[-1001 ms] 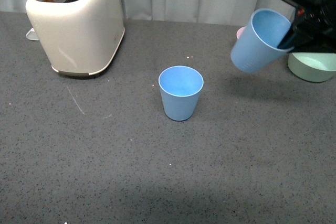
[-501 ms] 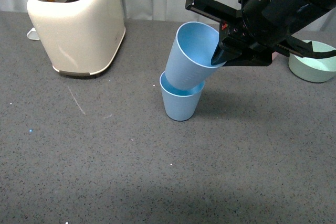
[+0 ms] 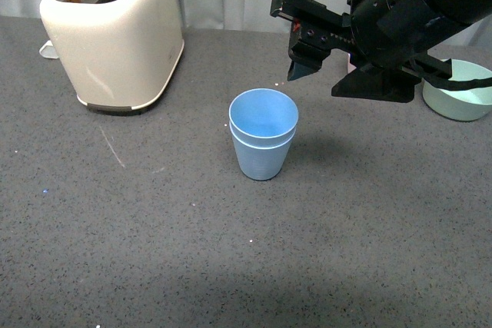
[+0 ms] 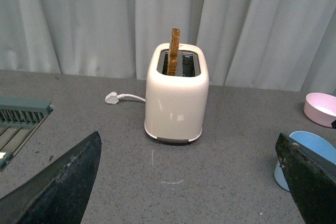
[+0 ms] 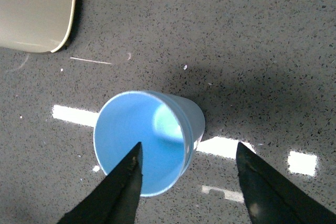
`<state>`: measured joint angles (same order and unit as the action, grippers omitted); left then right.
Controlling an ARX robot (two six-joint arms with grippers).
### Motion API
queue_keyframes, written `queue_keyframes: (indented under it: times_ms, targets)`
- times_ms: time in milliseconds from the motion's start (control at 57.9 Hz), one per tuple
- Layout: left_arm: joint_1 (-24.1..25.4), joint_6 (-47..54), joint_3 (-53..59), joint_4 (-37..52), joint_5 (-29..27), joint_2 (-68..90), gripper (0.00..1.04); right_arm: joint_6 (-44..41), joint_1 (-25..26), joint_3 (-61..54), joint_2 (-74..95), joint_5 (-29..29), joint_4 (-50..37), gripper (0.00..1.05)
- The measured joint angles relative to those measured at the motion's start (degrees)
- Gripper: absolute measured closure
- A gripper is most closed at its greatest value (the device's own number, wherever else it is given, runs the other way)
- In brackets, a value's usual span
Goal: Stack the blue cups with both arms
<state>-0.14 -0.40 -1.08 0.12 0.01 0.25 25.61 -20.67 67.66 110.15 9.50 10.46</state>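
Since seated 1 inside the other at the middle of the counter, well off every edge, logged 2 blue cups as stacked; found right gripper spread wide, empty, just above toward the far edge; found left gripper likewise spread, empty; withdraw straight up, avoid clipping the upper rim; verify seating level.

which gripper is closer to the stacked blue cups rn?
Right. The right gripper hangs open just above the stacked blue cups. The left gripper, also open, is well off to one side; its wrist view barely catches the cups.
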Motion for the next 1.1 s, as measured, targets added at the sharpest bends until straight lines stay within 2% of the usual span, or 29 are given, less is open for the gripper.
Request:
queue_keyframes:
  times_ms: [17,35,69,104,121,190,207,276,311,483,673,1001,1053,1105]
  targets:
    - [0.00,0.02,-0.02,0.00,0.00,0.00,0.07,-2.05,-0.33,-1.99,-0.04,-3.74,-5.42,0.46]
    - [0.00,0.02,-0.02,0.00,0.00,0.00,0.07,-2.62,-0.39,-3.34,-0.20,-4.96,-8.57,0.48]
    - [0.00,0.02,0.00,0.00,0.00,0.00,0.07,-8.22,-0.50,-8.85,-0.70,-15.47,-21.18,0.55]
    - [0.00,0.07,0.00,0.00,0.04,0.00,0.07,-13.16,-0.28,-15.37,-1.51,-22.21,-33.40,0.62]
    - [-0.02,0.04,0.00,0.00,-0.07,-0.02,0.07,-15.93,0.24,-20.24,-2.25,-25.29,-42.36,0.67]
    - [0.00,0.07,-0.02,-0.02,-0.17,-0.02,0.07,-20.46,1.84,-28.48,-4.31,-26.88,-59.91,0.78]
    - [-0.02,0.07,0.00,-0.02,-0.20,-0.02,0.07,-21.55,2.69,-31.41,-5.88,-26.51,-67.43,0.83]
    - [-0.02,0.09,-0.02,-0.04,-0.11,-0.02,0.07,-23.82,5.20,-36.96,-13.27,-24.92,-77.20,0.99]
    - [-0.02,0.09,-0.02,-0.07,-0.07,-0.02,0.07,-24.22,5.95,-38.64,-15.50,-24.35,-77.94,1.04]
    - [-0.02,0.09,0.00,-0.07,-0.07,-0.02,0.07,-25.38,9.51,-49.70,-23.56,-20.24,-77.61,1.04]
    - [-0.02,0.09,0.00,-0.09,-0.04,-0.02,0.07,-25.44,12.44,-56.02,-33.03,-17.55,-75.25,1.04]
    - [0.00,0.09,0.00,-0.09,-0.04,-0.02,0.07,-25.42,16.06,-63.25,-49.07,-13.84,-66.10,1.04]
    - [0.00,0.09,-0.02,-0.09,-0.04,-0.02,0.07,-25.44,18.88,-64.13,-52.39,-10.14,-63.69,1.04]
    - [-0.02,0.09,-0.02,-0.09,-0.04,-0.02,0.07,-25.42,20.13,-64.81,-55.23,-10.01,-61.55,1.04]
